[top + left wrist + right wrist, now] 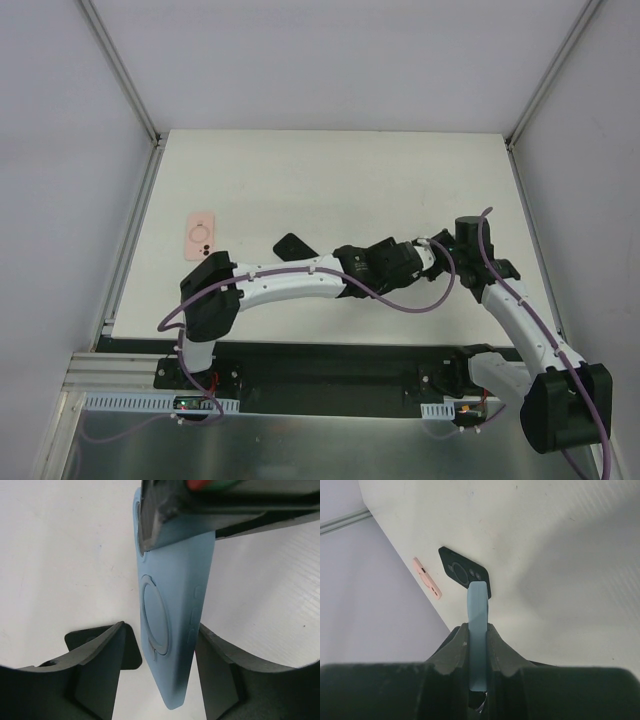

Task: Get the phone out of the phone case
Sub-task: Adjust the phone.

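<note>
One sure hold: right fingers [452, 652] clamp case [172, 630]; left fingers [95, 680] flank it, grip unclear. Phone inside? We can't tell.

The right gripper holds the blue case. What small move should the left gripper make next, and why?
Probably close the left gripper on the free end of the blue case. Its fingers stand open on either side of that end, while the right gripper clamps the other end, so a second hold seems needed before any pulling.
</note>
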Tool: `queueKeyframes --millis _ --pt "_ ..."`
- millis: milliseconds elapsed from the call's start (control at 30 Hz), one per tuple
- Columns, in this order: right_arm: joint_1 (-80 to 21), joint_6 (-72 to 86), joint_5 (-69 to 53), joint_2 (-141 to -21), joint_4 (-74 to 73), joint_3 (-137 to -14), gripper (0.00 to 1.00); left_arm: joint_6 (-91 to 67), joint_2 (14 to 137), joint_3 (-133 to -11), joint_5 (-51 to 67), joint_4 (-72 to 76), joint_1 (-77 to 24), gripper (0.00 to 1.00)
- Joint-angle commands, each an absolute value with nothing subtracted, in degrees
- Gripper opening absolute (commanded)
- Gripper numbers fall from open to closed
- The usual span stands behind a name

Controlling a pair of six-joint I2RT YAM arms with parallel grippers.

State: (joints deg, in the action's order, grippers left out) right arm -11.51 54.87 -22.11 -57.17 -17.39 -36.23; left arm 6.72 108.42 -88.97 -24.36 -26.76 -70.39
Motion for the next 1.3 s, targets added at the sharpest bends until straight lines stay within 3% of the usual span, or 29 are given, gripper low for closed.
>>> queueKeyframes --millis 0,200,300,333,400,433,467,500,567,600,933,1100,1267 --pt "-11.87 58.36 -25.05 -56.60 -16.52 -37.88 0.01 9.05 109.34 -90.53 -32.43 -26.37 -71.63 0.52" --pt "-11.78 58.89 -24.87 -56.69 -16.52 -37.71 0.01 8.79 108.28 -88.16 -33.31 -25.58 -72.16 0.39" --pt "-11.78 58.89 -24.87 -57.21 -16.52 -38.05 0.01 8.79 107.05 -86.92 -32.09 -25.05 -72.25 0.05" --pt "-11.78 58.71 -24.96 -57.48 -16.52 -38.14 0.01 8.88 106.70 -86.66 -31.38 -25.05 -72.25 0.00" --pt "-11.78 58.45 -25.40 -58.27 -15.83 -38.32 0.01 8.53 106.26 -86.31 -29.89 -24.96 -72.25 0.00" --pt "-11.78 58.36 -26.10 -58.45 -15.47 -38.93 0.06 8.18 105.74 -85.96 -28.84 -24.87 -72.25 0.00" --pt "-11.69 57.32 -26.54 -58.88 -15.03 -39.46 0.41 7.91 105.47 -85.78 -28.57 -24.79 -72.16 0.00" --pt "-11.60 56.52 -26.89 -59.15 -15.20 -40.16 0.61 7.91 105.03 -85.52 -28.13 -24.70 -72.16 0.00" --pt "-11.51 53.72 -27.42 -59.59 -16.43 -43.23 0.94 7.47 103.72 -84.55 -26.99 -24.35 -71.90 0.00" --pt "-11.34 52.92 -27.42 -59.76 -18.35 -44.55 0.99 7.30 103.10 -84.20 -26.37 -24.08 -71.46 0.00" --pt "-4.84 45.89 -29.71 -58.71 -25.31 -52.29 0.96 0.18 91.77 -79.46 -6.34 -23.73 -60.05 0.00" --pt "-3.87 38.34 -30.32 -59.24 -28.12 -56.24 0.96 -7.01 86.41 -77.09 14.18 -21.89 -51.87 0.00" --pt "-3.87 32.88 -30.06 -54.85 -27.17 -55.02 0.98 -13.78 84.20 -77.34 21.69 -21.45 -44.50 0.00"
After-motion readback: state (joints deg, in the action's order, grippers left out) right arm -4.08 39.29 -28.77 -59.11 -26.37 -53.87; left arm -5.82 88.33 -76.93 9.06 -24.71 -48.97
